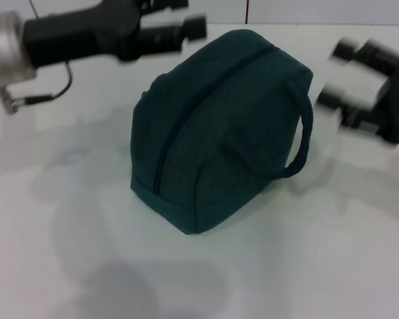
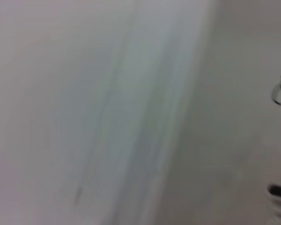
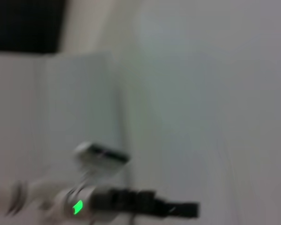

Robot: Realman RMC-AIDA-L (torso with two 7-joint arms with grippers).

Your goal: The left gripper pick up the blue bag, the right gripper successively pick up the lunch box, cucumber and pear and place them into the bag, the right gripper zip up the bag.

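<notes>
The blue bag [image 1: 216,133] stands in the middle of the white table [image 1: 66,239]. Its zipper line runs shut over the top, and one loop handle [image 1: 304,143] hangs on the side facing my right arm. My left gripper [image 1: 186,16] hovers behind and left of the bag, clear of it, its fingers apart and holding nothing. My right gripper [image 1: 336,73] hangs to the bag's right, a short gap away, open and empty. The lunch box, cucumber and pear are out of view. The right wrist view shows my left arm with its green light [image 3: 77,206].
A thin black cable [image 1: 50,93] trails under my left wrist. A wall seam [image 1: 246,10] runs behind the table's far edge. The left wrist view shows blurred pale surfaces, with dark parts and a pink light at the right edge.
</notes>
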